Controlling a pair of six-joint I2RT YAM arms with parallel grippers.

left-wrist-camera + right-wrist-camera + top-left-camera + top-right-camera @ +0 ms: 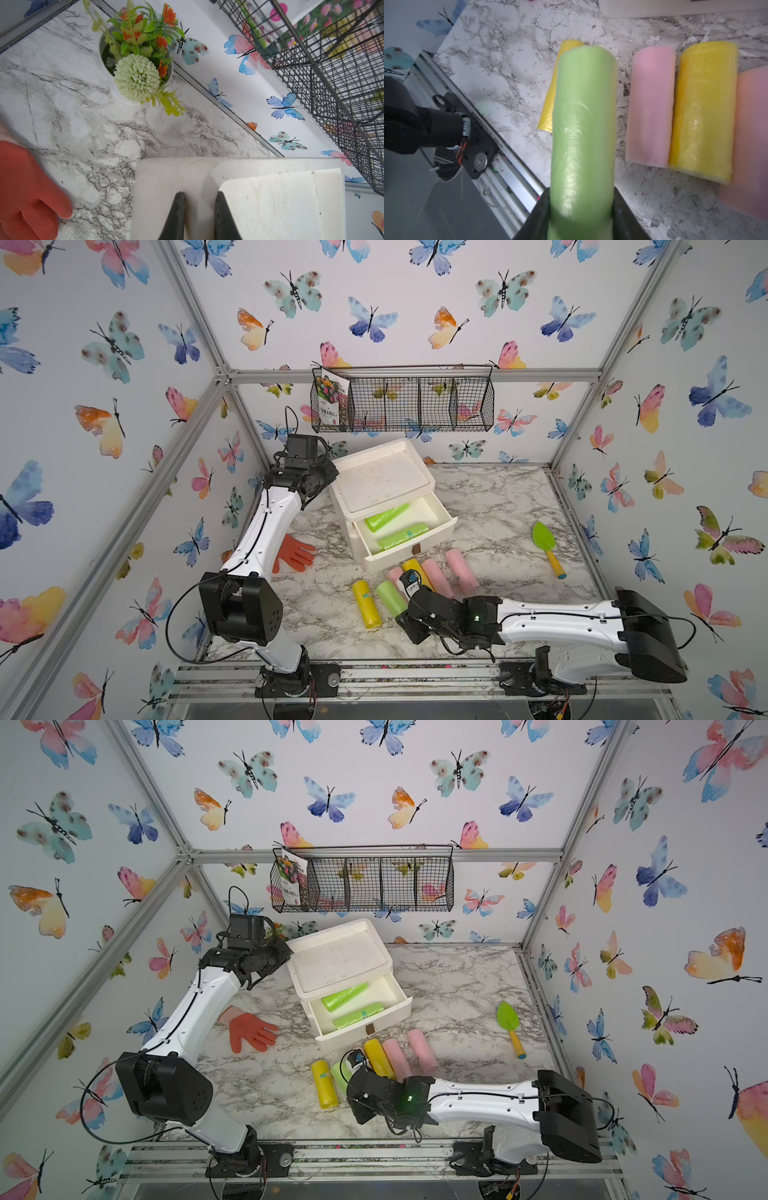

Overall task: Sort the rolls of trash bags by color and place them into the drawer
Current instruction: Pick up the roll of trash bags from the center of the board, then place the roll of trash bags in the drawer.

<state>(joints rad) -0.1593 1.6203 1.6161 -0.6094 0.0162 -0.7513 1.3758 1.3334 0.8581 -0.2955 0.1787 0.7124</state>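
The white drawer (440,526) (399,1002) stands pulled open, and two light green rolls (386,516) (403,536) lie in it. My right gripper (405,614) (581,193) is shut on the near end of a third green roll (390,597) (583,124). A yellow roll (367,603) (556,93) lies just left of it. To its right lie a pink roll (650,116), a yellow roll (415,570) (704,114) and two more pink rolls (436,576) (461,570). My left gripper (330,475) (200,195) is shut on the drawer unit's back-left top rim (203,180).
An orange rubber glove (293,553) (25,191) lies left of the drawer unit. A green trowel (548,545) lies at the right. A wire basket (403,404) hangs on the back wall, and a potted artificial plant (135,58) stands in the back-left corner.
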